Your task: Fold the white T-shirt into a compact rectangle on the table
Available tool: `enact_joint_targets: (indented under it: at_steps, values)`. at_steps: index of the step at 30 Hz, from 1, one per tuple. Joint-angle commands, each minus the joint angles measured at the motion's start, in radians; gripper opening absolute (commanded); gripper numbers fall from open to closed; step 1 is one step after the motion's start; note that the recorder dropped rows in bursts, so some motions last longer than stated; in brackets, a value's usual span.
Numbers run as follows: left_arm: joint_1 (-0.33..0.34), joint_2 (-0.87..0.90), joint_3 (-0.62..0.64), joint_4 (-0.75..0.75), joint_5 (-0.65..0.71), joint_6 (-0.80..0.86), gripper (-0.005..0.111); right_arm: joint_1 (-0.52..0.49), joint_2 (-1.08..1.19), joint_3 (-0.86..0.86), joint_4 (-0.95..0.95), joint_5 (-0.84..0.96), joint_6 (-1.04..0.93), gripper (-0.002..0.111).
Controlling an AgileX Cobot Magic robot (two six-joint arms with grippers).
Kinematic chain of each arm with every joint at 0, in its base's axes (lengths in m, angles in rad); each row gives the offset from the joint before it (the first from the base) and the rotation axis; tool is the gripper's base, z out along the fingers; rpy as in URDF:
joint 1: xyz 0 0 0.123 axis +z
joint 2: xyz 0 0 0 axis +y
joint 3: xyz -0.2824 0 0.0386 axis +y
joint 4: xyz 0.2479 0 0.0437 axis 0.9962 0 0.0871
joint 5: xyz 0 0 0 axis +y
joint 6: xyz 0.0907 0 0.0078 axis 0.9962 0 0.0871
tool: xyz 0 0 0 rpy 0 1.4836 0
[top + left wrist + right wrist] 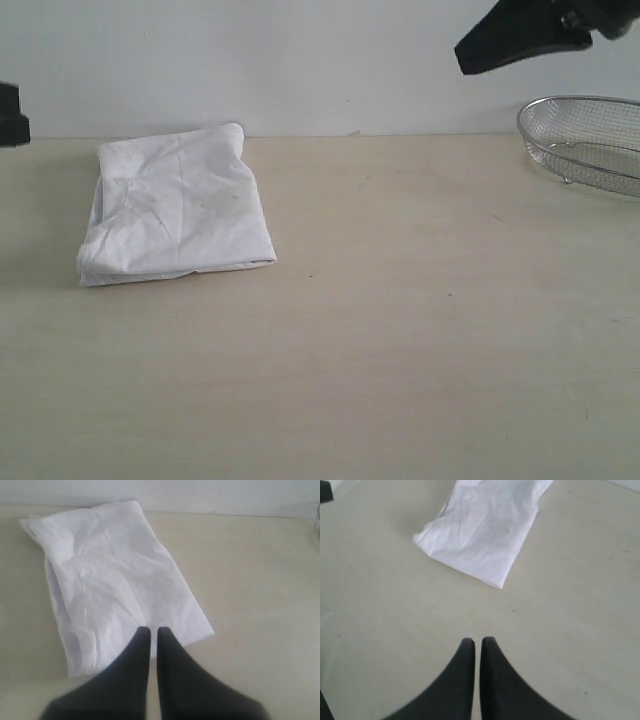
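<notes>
Folded white T-shirt (178,205) lies as a rough rectangle on the table (400,330), left-rear area, its far edge close to the table's back edge by the wall. Cloth is wrinkled, w/ layers showing along the near edge. Left gripper (154,630): tips pressed together, only a thin slit, nothing between them; in the exterior view just a bit of it shows at the left edge. Right gripper (477,641): tips pressed together too, empty, up above the table at right, well apart from the shirt. Wire basket (585,140) sits far right, at the back.
</notes>
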Motion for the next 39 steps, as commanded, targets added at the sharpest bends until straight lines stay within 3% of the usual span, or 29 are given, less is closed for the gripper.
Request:
enact_joint_targets:
  at_steps: [1, 10, 14, 16, 39]
  values:
    - [-0.004, -0.116, 0.193, -0.169, -0.103, 0.142, 0.005, 0.003, -0.156, 0.233, 0.148, -0.14, -0.18, 0.0]
    - [-0.004, -0.291, 0.445, -0.351, -0.113, 0.378, 0.005, 0.003, -0.371, 0.7, 0.53, -0.212, -0.701, 0.0]
    - [-0.004, -0.331, 0.502, -0.534, -0.135, 0.498, 0.005, 0.003, -0.405, 0.836, 0.706, -0.205, -0.866, 0.0]
    - [-0.004, -0.335, 0.513, -0.584, -0.175, 0.581, 0.005, 0.003, -0.407, 0.859, 0.707, -0.205, -0.869, 0.0]
    - [-0.004, -0.335, 0.513, -0.6, -0.2, 0.572, 0.005, 0.003, -0.443, 0.859, 0.715, -0.248, -0.848, 0.0]
